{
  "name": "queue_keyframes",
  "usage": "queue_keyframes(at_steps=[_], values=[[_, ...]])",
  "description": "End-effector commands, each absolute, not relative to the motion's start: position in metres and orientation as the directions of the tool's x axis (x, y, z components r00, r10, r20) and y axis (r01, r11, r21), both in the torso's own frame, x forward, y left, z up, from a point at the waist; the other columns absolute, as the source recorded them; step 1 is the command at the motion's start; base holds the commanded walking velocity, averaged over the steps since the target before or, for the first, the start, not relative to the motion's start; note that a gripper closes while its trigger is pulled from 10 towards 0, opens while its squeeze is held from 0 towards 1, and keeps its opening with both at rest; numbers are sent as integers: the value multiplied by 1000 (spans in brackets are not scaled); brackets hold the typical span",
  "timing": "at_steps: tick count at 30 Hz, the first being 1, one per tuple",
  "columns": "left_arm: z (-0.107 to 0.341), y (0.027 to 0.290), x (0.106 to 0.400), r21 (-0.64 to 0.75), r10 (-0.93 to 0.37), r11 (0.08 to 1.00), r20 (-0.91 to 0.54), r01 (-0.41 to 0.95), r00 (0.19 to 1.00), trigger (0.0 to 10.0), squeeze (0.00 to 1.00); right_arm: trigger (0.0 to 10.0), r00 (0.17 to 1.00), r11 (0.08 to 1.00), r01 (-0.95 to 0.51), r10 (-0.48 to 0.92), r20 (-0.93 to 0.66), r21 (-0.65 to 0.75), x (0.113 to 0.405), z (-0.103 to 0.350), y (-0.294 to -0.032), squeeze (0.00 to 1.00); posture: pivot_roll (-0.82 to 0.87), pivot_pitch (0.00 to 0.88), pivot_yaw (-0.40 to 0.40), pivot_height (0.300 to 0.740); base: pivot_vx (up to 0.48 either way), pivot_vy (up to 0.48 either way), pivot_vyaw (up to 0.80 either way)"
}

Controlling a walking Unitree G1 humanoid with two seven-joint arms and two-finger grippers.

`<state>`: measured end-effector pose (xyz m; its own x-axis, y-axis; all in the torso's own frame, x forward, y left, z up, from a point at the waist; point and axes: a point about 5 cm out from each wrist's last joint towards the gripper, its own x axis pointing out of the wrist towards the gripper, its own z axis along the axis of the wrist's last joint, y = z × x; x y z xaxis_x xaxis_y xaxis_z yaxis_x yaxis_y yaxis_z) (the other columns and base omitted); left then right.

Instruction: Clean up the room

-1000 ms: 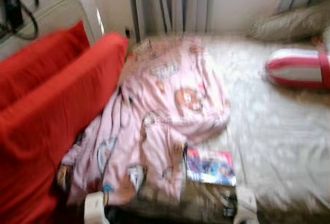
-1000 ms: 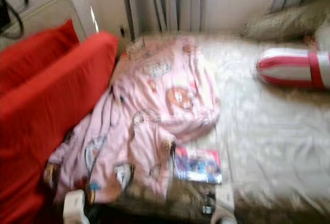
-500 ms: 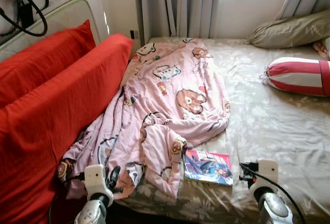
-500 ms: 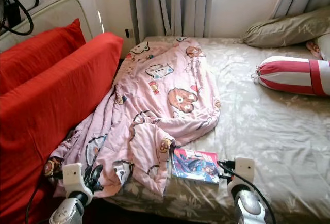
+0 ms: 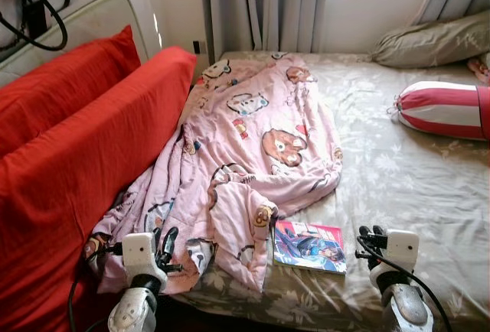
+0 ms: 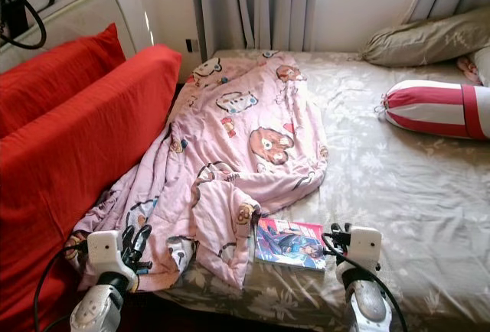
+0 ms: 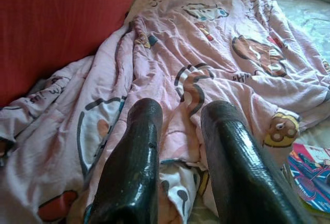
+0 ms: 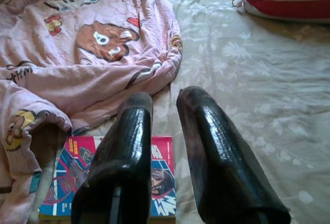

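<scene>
Left gripper (image 5: 163, 242) parted a little, empty, poised over blanket (image 5: 253, 141) edge near red cushion (image 5: 84, 156). Right gripper (image 5: 370, 234) likewise slightly parted, empty, just beside book (image 5: 309, 245) on bed (image 5: 413, 187). Blanket crumpled along bed's left side, one fold touching book. Striped bolster (image 5: 444, 109) and pillow (image 5: 432, 41) far right.

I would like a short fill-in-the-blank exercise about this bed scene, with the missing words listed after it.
1. The crumpled pink cartoon-print blanket lies on the ____.
2. The colourful magazine lies flat beside the blanket's ____ edge.
3. The cushions on the robot's left are ____ in colour.
4. The left end effector points at the ____.

Missing words: bed; near; red; blanket
</scene>
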<state>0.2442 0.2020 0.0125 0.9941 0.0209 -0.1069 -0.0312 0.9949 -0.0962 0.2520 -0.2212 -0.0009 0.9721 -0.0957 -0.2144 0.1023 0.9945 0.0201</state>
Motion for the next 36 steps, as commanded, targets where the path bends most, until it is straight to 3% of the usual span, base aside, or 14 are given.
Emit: queue_keyframes(at_steps=[1,9,36], values=[[13,206,243,-95,29,995,-111,-40,993,10000,0,10000,972,996,84,-80,-220,10,253,-1,-216,0,-27,0,38,736,0,0,0],[17,205,243,-105,21,994,-108,-33,994,10000,0,10000,973,998,70,-68,-221,4,252,-1,-211,0,-32,0,43,686,0,0,0],[30,202,257,-108,-5,994,-82,-4,997,10000,0,10000,977,999,45,-43,-210,4,270,9,-207,0,-13,0,26,671,0,0,0]])
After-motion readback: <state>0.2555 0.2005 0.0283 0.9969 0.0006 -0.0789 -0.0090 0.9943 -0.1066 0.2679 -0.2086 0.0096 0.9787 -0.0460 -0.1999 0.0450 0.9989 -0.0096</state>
